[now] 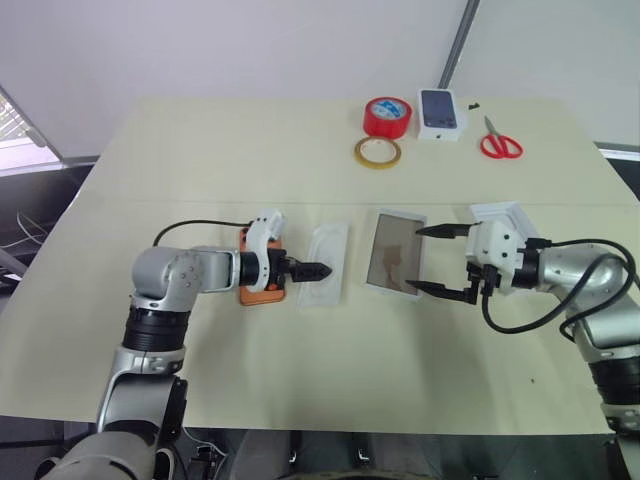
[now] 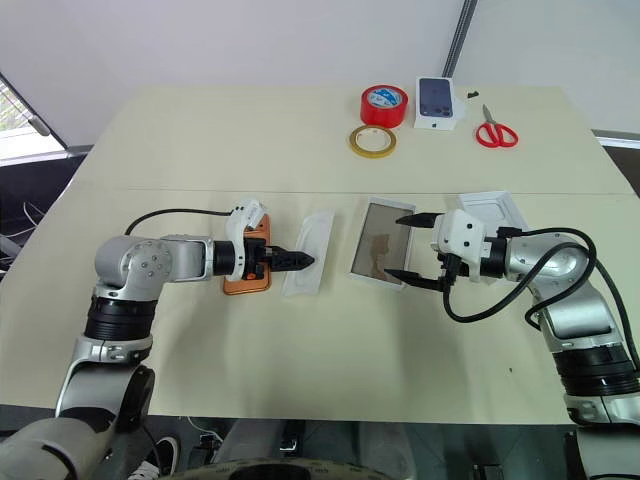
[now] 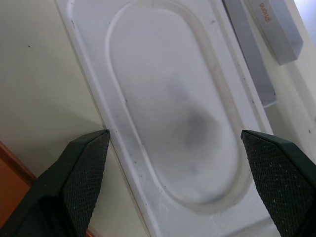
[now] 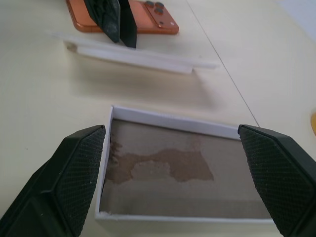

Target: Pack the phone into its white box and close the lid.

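Pale cream, the bench (image 1: 200, 150) carries everything under a plain white wall. Near its middle lies the white box (image 1: 396, 252), an open shallow tray with a mottled grey-brown floor; the right tool (image 1: 437, 260) hangs at its right edge with fingers spread wide, one toward the far corner and one toward the near, holding nothing. Just left of the tray a flat white insert (image 1: 326, 262) with an oval recess is tilted up off the bench, and the left tool (image 1: 318, 270) hovers over its left side, fingers also spread and empty. The phone (image 1: 262, 290) lies beside the insert, largely hidden under the left wrist so only orange edges show; the right wrist view reveals its lens cluster. The lid (image 1: 505, 214) sits behind the right wrist, partly covered by it. At the far edge stand a red tape roll (image 1: 387, 116) with a blue-and-white label too small to read, a clear tape roll (image 1: 377, 152), a small white box bearing a phone picture (image 1: 442, 112), and red-handled scissors (image 1: 499, 143).
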`<action>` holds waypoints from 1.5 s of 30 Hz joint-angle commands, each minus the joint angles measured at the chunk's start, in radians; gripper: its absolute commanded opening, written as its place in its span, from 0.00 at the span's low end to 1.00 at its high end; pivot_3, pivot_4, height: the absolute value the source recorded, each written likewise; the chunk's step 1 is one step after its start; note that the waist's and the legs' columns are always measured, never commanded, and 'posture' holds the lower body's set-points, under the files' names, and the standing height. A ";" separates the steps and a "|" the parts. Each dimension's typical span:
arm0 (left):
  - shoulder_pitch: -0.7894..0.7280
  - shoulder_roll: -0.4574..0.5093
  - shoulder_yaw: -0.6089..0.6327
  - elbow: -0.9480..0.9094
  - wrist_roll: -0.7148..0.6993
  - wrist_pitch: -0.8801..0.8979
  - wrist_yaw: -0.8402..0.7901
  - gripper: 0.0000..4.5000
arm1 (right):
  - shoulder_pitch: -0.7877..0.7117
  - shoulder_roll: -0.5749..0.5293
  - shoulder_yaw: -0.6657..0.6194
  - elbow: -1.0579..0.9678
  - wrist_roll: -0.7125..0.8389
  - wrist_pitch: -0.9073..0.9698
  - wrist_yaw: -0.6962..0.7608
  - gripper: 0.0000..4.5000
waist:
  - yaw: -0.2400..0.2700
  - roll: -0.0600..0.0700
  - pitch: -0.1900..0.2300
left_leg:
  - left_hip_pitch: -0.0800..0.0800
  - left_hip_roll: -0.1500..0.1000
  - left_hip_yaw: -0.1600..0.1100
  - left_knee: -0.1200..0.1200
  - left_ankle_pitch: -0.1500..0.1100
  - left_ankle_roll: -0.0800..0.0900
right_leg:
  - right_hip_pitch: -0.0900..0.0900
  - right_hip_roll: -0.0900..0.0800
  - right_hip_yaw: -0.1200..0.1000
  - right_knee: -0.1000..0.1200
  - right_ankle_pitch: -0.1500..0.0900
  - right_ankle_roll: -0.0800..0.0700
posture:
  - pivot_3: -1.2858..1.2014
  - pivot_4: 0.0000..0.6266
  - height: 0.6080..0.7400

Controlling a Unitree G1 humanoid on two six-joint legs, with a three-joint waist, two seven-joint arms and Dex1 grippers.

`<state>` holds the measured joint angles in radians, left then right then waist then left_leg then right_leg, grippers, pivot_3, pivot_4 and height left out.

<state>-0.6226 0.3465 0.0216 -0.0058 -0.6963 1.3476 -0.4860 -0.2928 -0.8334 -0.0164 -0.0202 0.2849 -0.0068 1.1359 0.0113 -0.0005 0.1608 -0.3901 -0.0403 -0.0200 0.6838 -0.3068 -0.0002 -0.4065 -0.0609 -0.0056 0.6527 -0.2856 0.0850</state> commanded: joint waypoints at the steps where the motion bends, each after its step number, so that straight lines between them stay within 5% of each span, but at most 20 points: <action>1: -0.009 -0.032 0.058 -0.003 -0.011 0.028 0.035 0.99 | 0.004 0.009 -0.030 -0.022 0.005 -0.012 -0.023 1.00 | 0.000 0.000 0.000 | 0.000 0.000 0.000 0.000 0.000 0.000 | 0.000 0.000 0.000 0.000 0.000 0.000 | 0.52 0.24 1.00; 17: -0.001 -0.012 0.097 0.012 -0.013 0.077 0.034 0.99 | 0.004 0.037 -0.009 -0.018 -0.012 -0.031 -0.053 1.00 | 0.000 0.000 0.000 | 0.000 0.000 0.000 0.000 0.000 -0.001 | 0.000 0.000 0.000 0.000 0.000 0.000 | 0.52 0.24 1.00; 20: 0.010 -0.047 0.099 0.032 -0.014 0.077 0.036 0.82 | -0.016 0.035 -0.007 -0.018 -0.012 -0.027 -0.049 1.00 | 0.000 0.000 0.000 | 0.000 0.000 0.000 0.000 0.000 -0.001 | 0.000 0.000 0.000 0.001 0.000 0.000 | 0.52 0.24 1.00; 26: 0.026 -0.063 0.078 0.060 0.007 0.082 0.038 0.15 | -0.024 0.036 -0.005 -0.022 -0.022 -0.029 -0.052 1.00 | -0.001 0.000 0.000 | 0.000 0.000 0.000 0.000 0.000 -0.001 | -0.001 0.000 0.000 0.001 0.000 0.000 | 0.52 0.24 1.00; 28: 0.032 -0.061 0.067 0.068 0.014 0.087 0.036 0.02 | -0.022 0.039 -0.004 -0.033 -0.019 -0.022 -0.053 1.00 | 0.000 0.000 0.000 | 0.000 0.000 0.000 0.000 0.000 -0.001 | -0.001 0.000 0.000 0.001 0.000 0.000 | 0.52 0.24 1.00; 36: 0.003 -0.096 0.124 0.097 0.014 0.074 0.057 0.02 | 0.025 0.037 0.006 -0.066 -0.014 -0.004 -0.036 1.00 | 0.001 0.000 0.000 | 0.000 0.000 0.000 0.000 0.000 -0.001 | 0.000 0.000 0.000 0.001 0.000 0.000 | 0.52 0.24 1.00; 45: -0.083 -0.193 0.400 0.098 -0.050 0.127 0.164 0.02 | 0.035 0.090 0.093 -0.140 -0.018 0.141 -0.055 1.00 | -0.001 -0.001 0.000 | 0.000 0.000 0.000 0.000 0.001 -0.001 | -0.001 0.000 0.000 0.001 0.000 0.000 | 0.52 0.24 1.00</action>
<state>-0.6904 0.1517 0.3799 0.1124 -0.7302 1.4741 -0.3404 -0.2516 -0.7491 0.0686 -0.1234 0.2588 0.0979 1.0904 0.0102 -0.0011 0.1609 -0.3901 -0.0403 -0.0201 0.6839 -0.3061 -0.0015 -0.4074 -0.0608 -0.0056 0.6542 -0.2855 0.0851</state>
